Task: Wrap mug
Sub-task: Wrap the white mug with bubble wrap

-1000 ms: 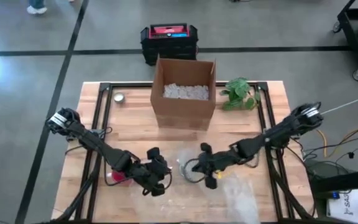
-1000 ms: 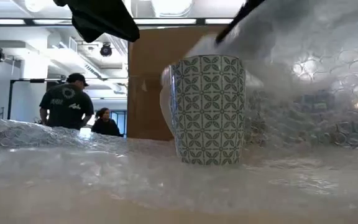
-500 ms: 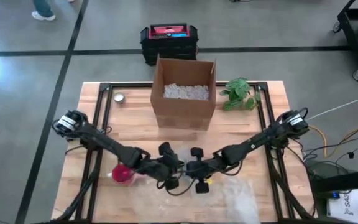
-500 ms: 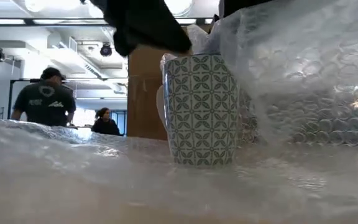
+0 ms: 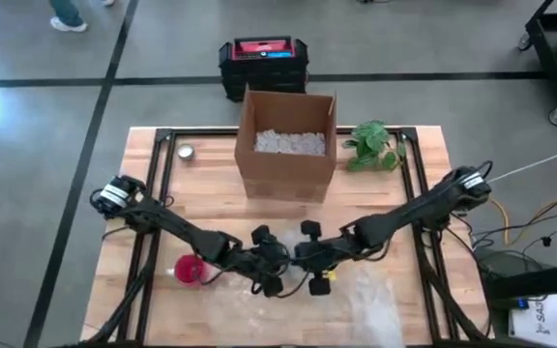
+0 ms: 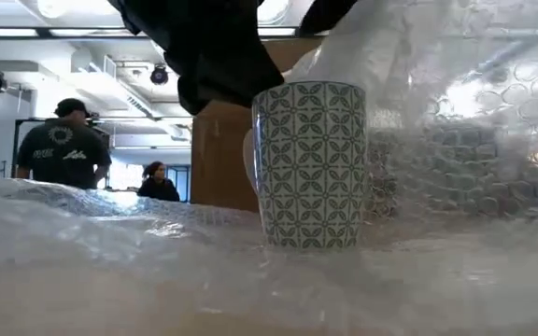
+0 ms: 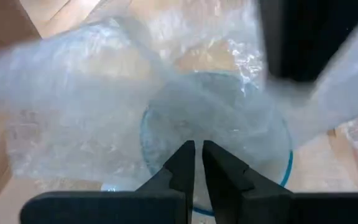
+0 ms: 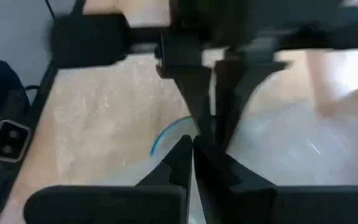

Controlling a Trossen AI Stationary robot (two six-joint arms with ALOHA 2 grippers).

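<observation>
Mug [image 6: 309, 166] standing upright, directly below both grippers. Left gripper [image 7: 197, 152] nearly closed, bubble wrap [image 7: 92, 106] being pinched over rim. Right gripper [image 8: 193, 149] pinched closed just beside, equally near.

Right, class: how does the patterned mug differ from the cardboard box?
The mug is small, with a green-and-white pattern; the cardboard box is larger and plain brown. The mug stands on bubble wrap under the left claw and right claw; the cardboard box stands farther back on the bare wooden table. Both are upright.
</observation>
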